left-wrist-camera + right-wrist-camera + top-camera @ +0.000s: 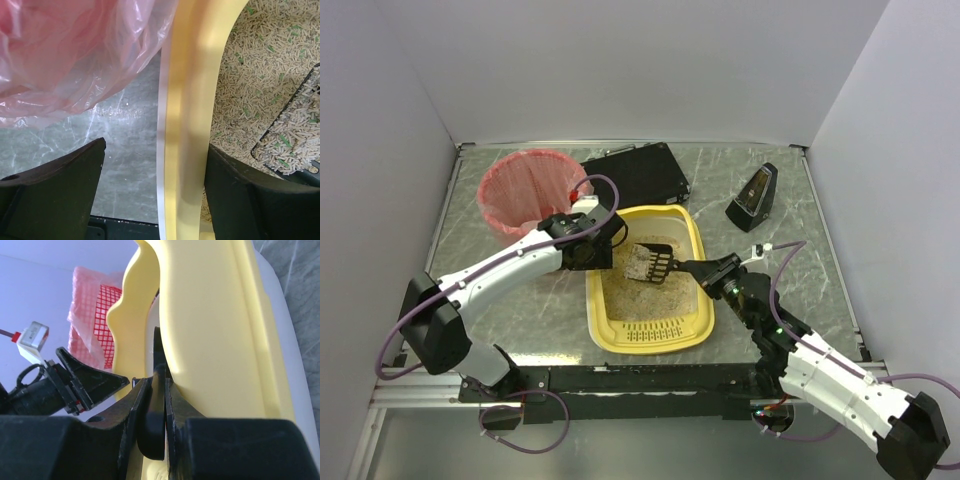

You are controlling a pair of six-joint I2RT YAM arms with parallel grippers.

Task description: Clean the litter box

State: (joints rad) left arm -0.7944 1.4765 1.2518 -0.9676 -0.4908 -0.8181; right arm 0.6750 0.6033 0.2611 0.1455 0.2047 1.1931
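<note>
Between the parted fingers of the left gripper runs the rolled left rim of the large yellow plastic litter box. One finger is outside over the grey marbled tabletop and one inside over the beige pellet litter. The jaws are open and straddle the rim, with a clear gap on the outer side.

That rim looks like the place to grip. The tray seems stiff and smooth, probably slippery, and its loose fill would make it weighty and quick to shift if tilted.

Across the box, the right gripper is clamped on the handle of a black slotted scoop, which is loaded with litter above the tray.

The box lies mid-table between the arms. The pink-lined round mesh bin stands just beyond its far-left corner.
</note>
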